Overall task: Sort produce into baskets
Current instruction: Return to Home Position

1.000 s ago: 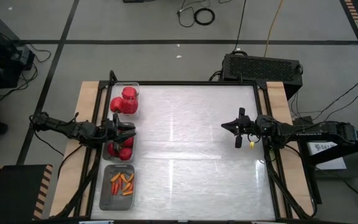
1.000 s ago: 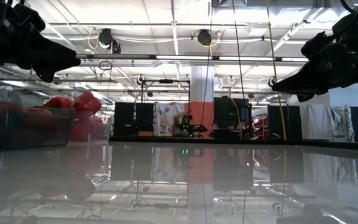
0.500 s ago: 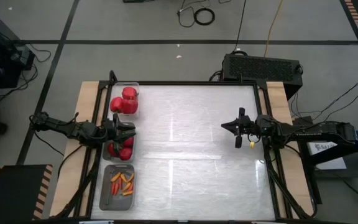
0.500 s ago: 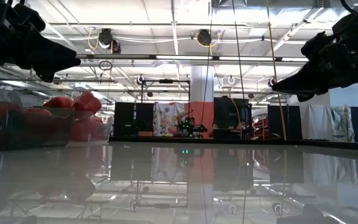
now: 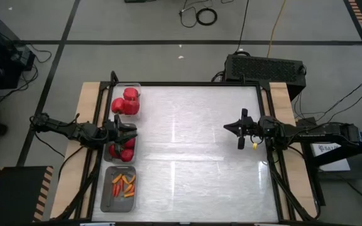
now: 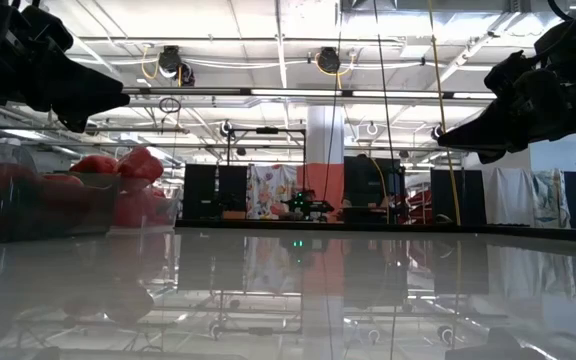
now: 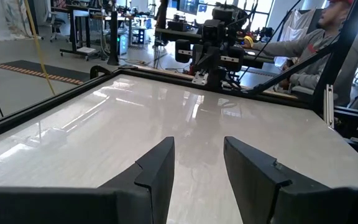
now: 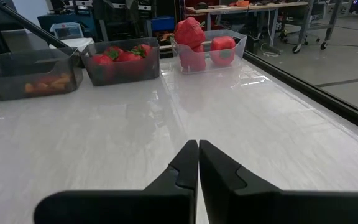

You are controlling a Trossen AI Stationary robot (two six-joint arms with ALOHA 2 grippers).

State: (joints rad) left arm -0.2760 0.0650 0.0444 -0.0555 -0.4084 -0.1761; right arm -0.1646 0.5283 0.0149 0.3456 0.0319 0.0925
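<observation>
Three bins [image 5: 108,202] line the table's [image 5: 193,157] left edge: bell peppers [image 5: 126,102] in one end bin, what look like tomatoes [image 5: 124,154] in the middle, chili peppers [image 5: 124,184] in the other end. The left gripper [image 5: 132,132] hovers over the middle bin [image 5: 121,162], fingers parted, empty. The right gripper [image 5: 229,127], fingers pressed together, hangs well apart from them

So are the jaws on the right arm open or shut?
Shut: in its wrist view, the right gripper has its two jaws pressed together, holding nothing.
</observation>
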